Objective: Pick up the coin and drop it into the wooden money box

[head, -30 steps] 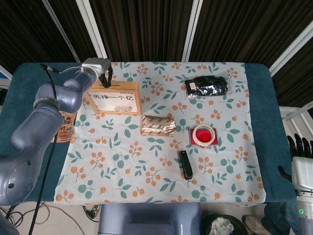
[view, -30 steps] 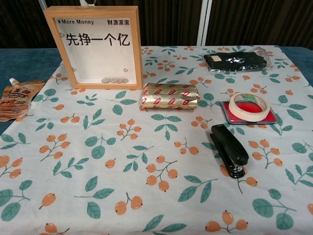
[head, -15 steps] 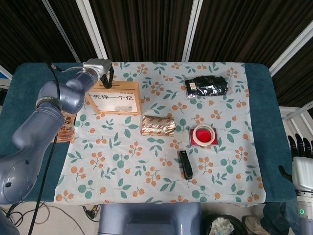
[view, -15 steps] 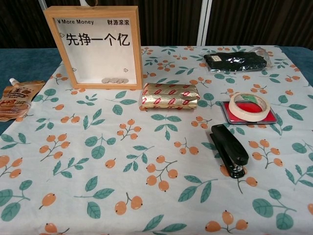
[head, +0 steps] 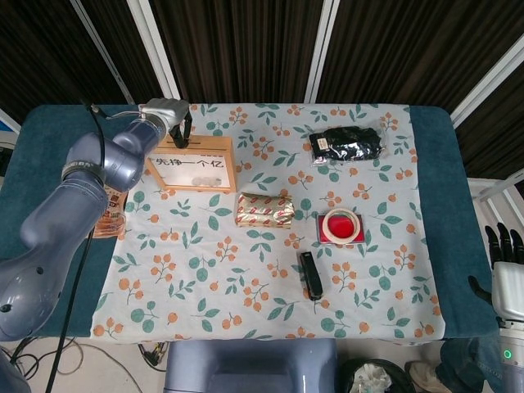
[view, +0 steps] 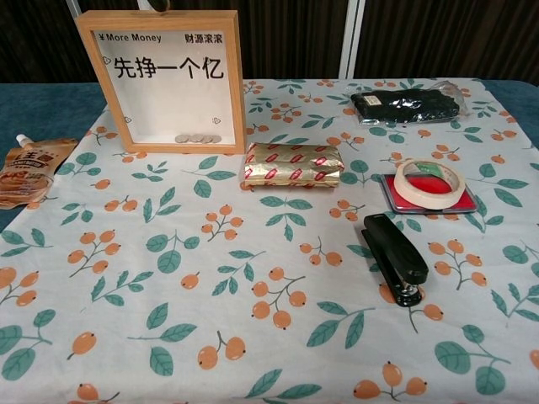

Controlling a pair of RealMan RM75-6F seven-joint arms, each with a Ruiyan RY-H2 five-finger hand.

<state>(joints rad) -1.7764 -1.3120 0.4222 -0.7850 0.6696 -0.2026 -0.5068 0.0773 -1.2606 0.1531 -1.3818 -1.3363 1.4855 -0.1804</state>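
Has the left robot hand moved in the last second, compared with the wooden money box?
Barely. In the head view the left robot hand stays above the back edge of the wooden money box; only the arm behind it has shifted slightly.

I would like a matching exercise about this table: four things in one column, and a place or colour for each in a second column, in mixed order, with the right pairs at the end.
Things:
1. wooden money box
2. tape roll
3. stapler
4. gold packet

Descriptions:
A. black, lying nearest the front edge of the table
B. shiny, just right of the box's lower corner
C. resting on a red pad
D. standing upright at the back left, coins at its bottom

Pairs: 1-D, 2-C, 3-A, 4-B
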